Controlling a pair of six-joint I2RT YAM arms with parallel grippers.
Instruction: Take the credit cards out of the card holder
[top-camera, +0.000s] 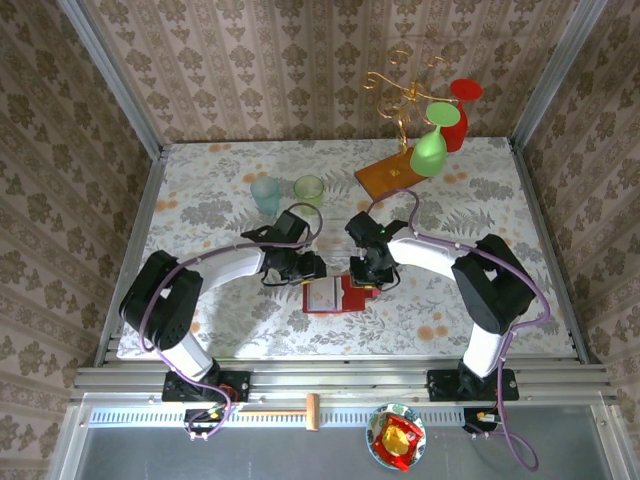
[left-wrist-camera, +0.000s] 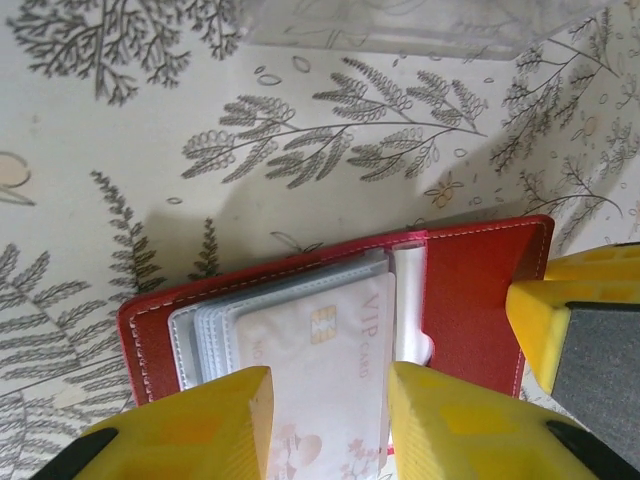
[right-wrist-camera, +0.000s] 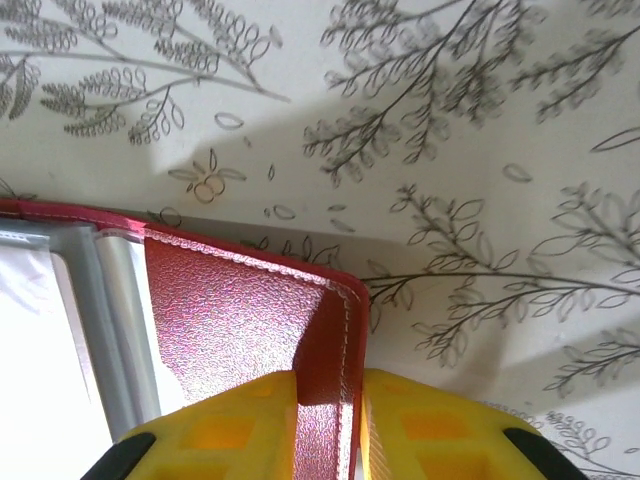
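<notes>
You will find the card holder (top-camera: 338, 297) lying open on the table (top-camera: 200, 205) between the two arms, clear sleeves facing up. A pale credit card (left-wrist-camera: 320, 335) marked VIP sits in the top sleeve. Your right gripper (right-wrist-camera: 328, 400) is partly open at the edge of the holder's red cover, which lies flat between its yellow fingers. Your left gripper (left-wrist-camera: 330, 400) is released, its fingers parted above the VIP card, and contact with the card cannot be confirmed.
</notes>
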